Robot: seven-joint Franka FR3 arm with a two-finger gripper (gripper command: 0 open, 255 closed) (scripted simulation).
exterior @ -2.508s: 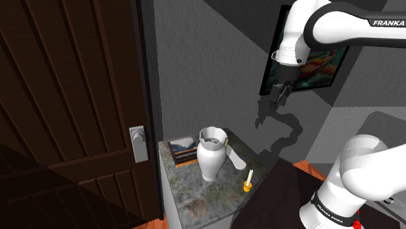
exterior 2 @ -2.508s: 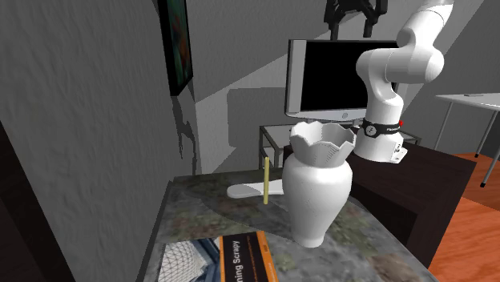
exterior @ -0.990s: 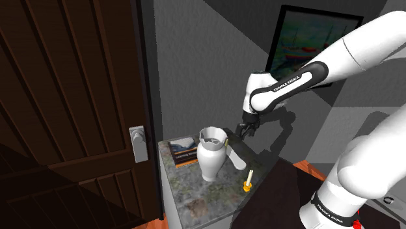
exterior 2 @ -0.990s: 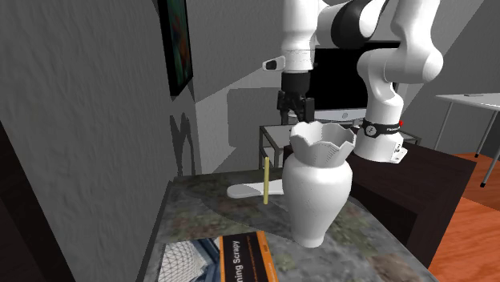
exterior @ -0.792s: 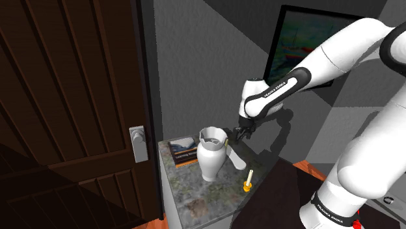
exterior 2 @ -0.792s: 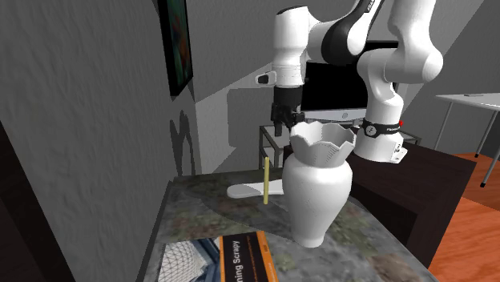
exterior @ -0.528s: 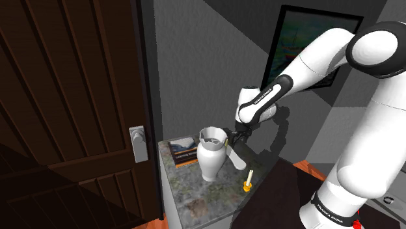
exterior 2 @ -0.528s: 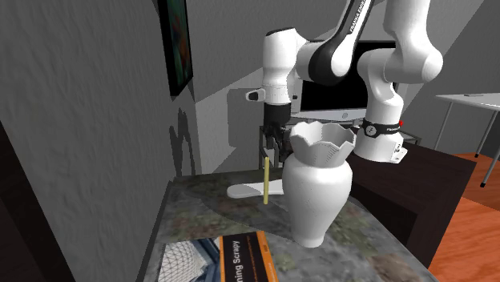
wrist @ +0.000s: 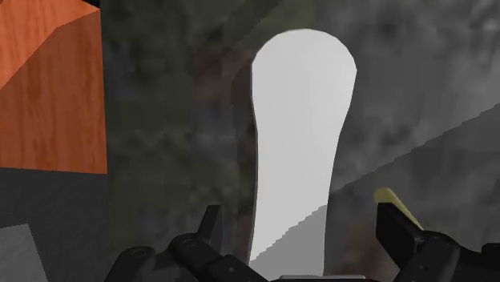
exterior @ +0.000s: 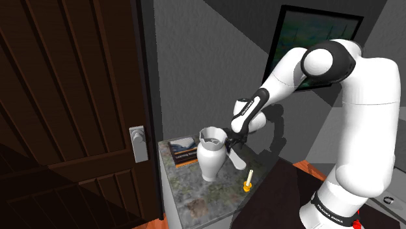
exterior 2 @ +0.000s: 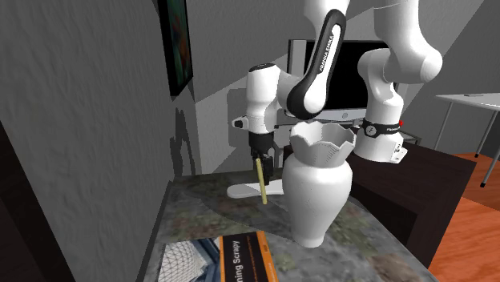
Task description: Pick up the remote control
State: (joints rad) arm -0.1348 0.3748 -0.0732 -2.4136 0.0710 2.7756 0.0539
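At shoulder view's 9 o'clock: dark panelled door (exterior: 71, 97). White arm (exterior: 364, 97) rises at 4 o'clock and bends down toward a small table (exterior: 208, 193) with a marbled top. White vase (exterior: 211, 156) upright mid-table. Book (exterior: 182, 151) flat at vase's 10 o'clock. Remote control (wrist: 298, 136), plain white, lies flat on the tabletop at vase's 3 o'clock. Gripper (wrist: 301, 218) close above it, fingers apart, straddling its narrow end, not touching. Thin yellow candle (exterior: 249, 178) upright at vase's 4 o'clock.
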